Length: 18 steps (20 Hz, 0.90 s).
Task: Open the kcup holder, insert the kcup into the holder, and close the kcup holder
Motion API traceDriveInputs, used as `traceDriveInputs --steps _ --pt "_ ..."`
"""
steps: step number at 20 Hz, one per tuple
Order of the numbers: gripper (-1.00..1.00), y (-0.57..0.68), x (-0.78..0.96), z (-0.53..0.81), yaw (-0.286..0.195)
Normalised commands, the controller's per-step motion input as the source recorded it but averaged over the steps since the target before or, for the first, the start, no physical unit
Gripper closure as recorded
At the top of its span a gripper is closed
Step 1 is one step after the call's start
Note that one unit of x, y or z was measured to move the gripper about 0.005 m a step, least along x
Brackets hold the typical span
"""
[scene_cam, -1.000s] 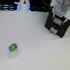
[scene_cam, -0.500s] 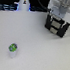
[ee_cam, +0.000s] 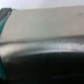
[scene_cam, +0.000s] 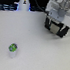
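At the exterior view's upper right, the gripper [scene_cam: 58, 27] hung low over the kcup holder [scene_cam: 57, 28], its pale body covering most of that dark box, and whether its jaws stood wide or pinched could not be made out: the fingers blurred into the black unit beneath them. The wrist view gave no help, showing only a smeared grey surface with a dark band below it and a sliver of green at one edge, too blurred to name. Only the dark front of the holder showed under the arm, its panels and handles too soft to read. Well apart from all that, the kcup [scene_cam: 12, 49] sat alone on the white table [scene_cam: 39, 59], toward the exterior view's lower left, green and blue top up. At the back, near the top left, a tall white bottle-like object [scene_cam: 24, 1] stood upright.
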Motion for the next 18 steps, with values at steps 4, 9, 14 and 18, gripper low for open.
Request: traceDriveInputs --steps 4,9,14,18 --pt "1.00 -0.31 0.95 0.18 -0.068" --pt "1.00 -0.34 0.92 0.20 -0.067" --pt "1.00 -0.38 0.91 0.20 -0.067" --pt "1.00 -0.40 0.89 0.20 -0.069"
